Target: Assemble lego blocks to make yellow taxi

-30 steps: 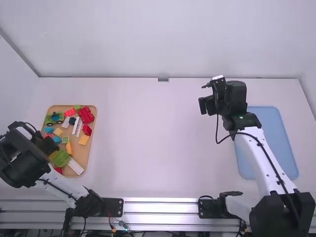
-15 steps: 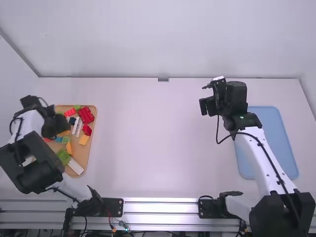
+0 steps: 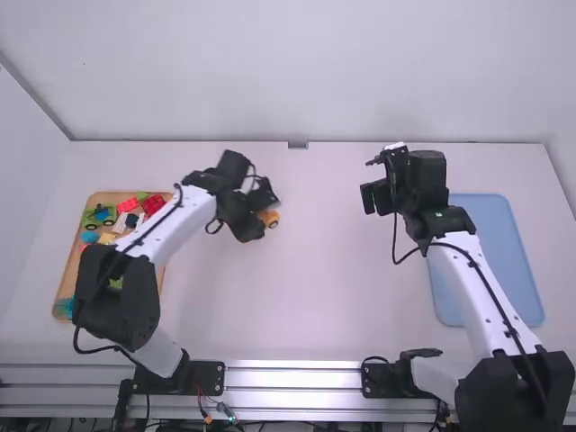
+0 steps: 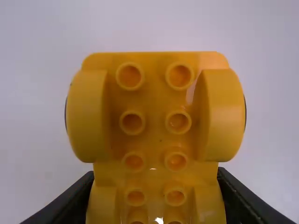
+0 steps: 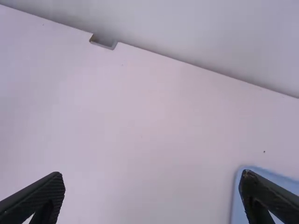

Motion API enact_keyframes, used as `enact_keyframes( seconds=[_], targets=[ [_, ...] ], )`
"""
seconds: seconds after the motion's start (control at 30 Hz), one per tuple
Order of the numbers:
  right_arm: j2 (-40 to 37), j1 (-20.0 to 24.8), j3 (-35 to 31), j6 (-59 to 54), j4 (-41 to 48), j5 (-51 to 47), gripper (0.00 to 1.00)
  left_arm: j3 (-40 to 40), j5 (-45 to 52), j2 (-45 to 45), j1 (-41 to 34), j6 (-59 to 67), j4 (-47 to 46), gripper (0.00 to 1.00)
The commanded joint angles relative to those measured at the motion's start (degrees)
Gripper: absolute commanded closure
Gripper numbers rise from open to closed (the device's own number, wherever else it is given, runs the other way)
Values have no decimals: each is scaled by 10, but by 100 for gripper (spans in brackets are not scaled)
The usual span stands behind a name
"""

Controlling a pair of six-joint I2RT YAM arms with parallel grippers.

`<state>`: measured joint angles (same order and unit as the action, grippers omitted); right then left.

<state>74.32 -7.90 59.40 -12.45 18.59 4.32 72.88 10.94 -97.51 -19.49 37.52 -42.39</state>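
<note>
White table (image 3: 324, 297), tray (image 3: 71, 270) of blocks (image 3: 153, 204) at left. Right gripper (image 5: 152, 182): jaws open. Left gripper (image 4: 155, 179): jaws clamped on a yellow wheeled base (image 4: 154, 107), left of centre, held by its sides, presumably to leave studs (image 4: 131, 122) free.

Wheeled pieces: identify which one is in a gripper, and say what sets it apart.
The yellow wheeled piece, held in the left gripper away from the wooden tray; the green one lies on that tray.

On our white desk (image 3: 315, 297), we see a tan tray (image 3: 70, 266) at left and a blue tray (image 3: 511, 261) at right.
</note>
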Motion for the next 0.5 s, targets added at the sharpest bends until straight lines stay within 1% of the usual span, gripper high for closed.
enact_keyframes(
  seconds=[0.0, 0.1, 0.23, 0.33, 0.37, 0.47],
  targets=[
    [-35, 0, 25, 6, 12, 2, 1, 20, -46, -16, -54, 49, -3, 99],
    [-61, -1, 25, 6, 35, 3, 1, 16, -60, -41, -99, 119, -5, 98],
    [-93, -1, 25, 6, 62, 10, 1, -7, -42, -66, -128, 179, 22, 98],
    [-111, -6, 25, 6, 75, 22, 1, -9, -44, -90, -136, 166, 40, 96],
    [-120, -9, 25, 6, 80, 21, 2, -9, -43, -100, -136, 156, 45, 92],
    [-135, -17, 24, 6, 87, 21, 1, -9, -43, -122, -136, 136, 57, 91]
  ],
)
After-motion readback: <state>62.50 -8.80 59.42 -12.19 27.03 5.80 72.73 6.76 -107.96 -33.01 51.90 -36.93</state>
